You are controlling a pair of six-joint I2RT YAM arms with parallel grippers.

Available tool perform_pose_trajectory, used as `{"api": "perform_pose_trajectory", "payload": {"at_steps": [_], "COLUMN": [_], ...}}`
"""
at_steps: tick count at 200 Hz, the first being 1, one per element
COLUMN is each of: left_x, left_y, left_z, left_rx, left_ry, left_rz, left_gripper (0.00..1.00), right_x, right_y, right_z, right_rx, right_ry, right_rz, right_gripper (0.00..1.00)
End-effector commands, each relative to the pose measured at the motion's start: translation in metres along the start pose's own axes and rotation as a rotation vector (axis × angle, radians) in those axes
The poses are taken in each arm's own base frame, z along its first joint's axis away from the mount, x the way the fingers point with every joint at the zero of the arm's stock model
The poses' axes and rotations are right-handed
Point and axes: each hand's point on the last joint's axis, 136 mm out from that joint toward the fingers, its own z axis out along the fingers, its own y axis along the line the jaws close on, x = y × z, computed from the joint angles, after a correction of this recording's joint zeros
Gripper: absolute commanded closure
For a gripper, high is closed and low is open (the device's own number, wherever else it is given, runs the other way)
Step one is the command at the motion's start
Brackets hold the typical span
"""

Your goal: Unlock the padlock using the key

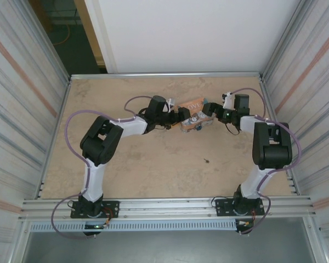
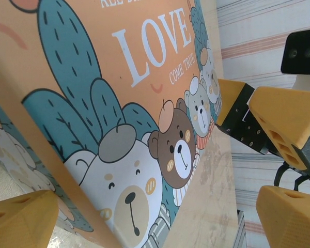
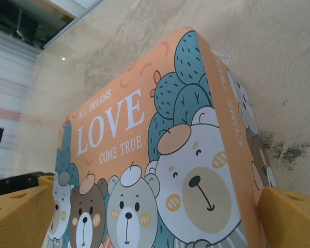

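Observation:
The orange-and-teal "LOVE" box [image 1: 193,114] lies on the table at the back centre. A tiny blue and dark piece [image 1: 198,128], apparently the padlock, sits at the box's near edge. It is too small to make out in detail. My left gripper [image 1: 182,116] is at the box's left end and my right gripper [image 1: 209,109] at its right end. In the left wrist view the left gripper [image 2: 155,219] is open, its yellow fingers [image 2: 20,222] set wide around the box [image 2: 119,103]. The right gripper [image 3: 150,219] is also open, its fingers [image 3: 292,219] straddling the box [image 3: 144,155].
A tiny dark object [image 1: 207,160] lies alone on the tan tabletop [image 1: 153,159], nearer the arms. Striped curtains close in the table on the left and right. The right gripper's yellow fingers [image 2: 281,116] show in the left wrist view, just past the box's far end.

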Motion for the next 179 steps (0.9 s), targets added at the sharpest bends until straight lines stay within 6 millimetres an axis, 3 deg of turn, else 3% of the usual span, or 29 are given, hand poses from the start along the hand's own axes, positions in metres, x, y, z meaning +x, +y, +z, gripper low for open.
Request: {"api": "perform_pose_trajectory", "payload": {"at_steps": [1, 41, 94, 179], "left_x": [-0.002, -0.004, 0.004, 0.01], "left_y": [-0.022, -0.026, -0.01, 0.013], "left_z": [-0.008, -0.029, -0.066, -0.11], "left_rx": [0.039, 0.035, -0.021, -0.088], "left_ry": [-0.003, -0.026, -0.066, -0.125], "left_rz": [0.047, 0.057, 0.04, 0.037], "left_gripper": [0.01, 0.01, 0.01, 0.01], "right_x": [0.024, 0.054, 0.101, 0.161], "right_y": [0.037, 0.067, 0.108, 0.147], "right_z": [-0.003, -0.007, -0.008, -0.005], "right_rx": [-0.088, -0.1, -0.091, -0.056], "right_ry": [0.067, 0.096, 0.146, 0.15], "right_rz": [-0.046, -0.098, -0.173, -0.21], "right_gripper": [0.01, 0.01, 0.01, 0.01]}}
